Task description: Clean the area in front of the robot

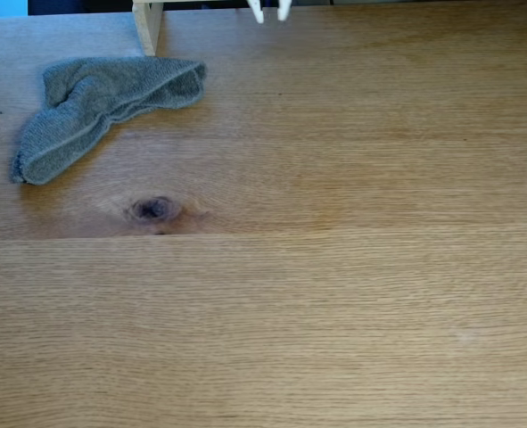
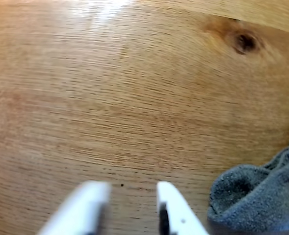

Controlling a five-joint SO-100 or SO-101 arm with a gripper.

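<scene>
The oak-grain tabletop [image 1: 334, 294] spreads across the fixed view, with a dark oval knot [image 1: 152, 209] left of centre. A grey terry cloth [image 1: 102, 102] lies crumpled at the upper left. The robot's white gripper [image 1: 270, 12] pokes in at the top edge, its two pointed tips a little apart and nothing between them. In the wrist view the gripper [image 2: 132, 193] hangs over bare wood, open. The cloth [image 2: 261, 196] sits just to the right of its fingers, apart from them. The knot [image 2: 244, 42] shows at the upper right there.
A pale wooden post [image 1: 147, 25] stands at the top left, right behind the cloth. A plank seam crosses the table below the knot. A faint whitish smear [image 1: 464, 337] marks the wood at lower right.
</scene>
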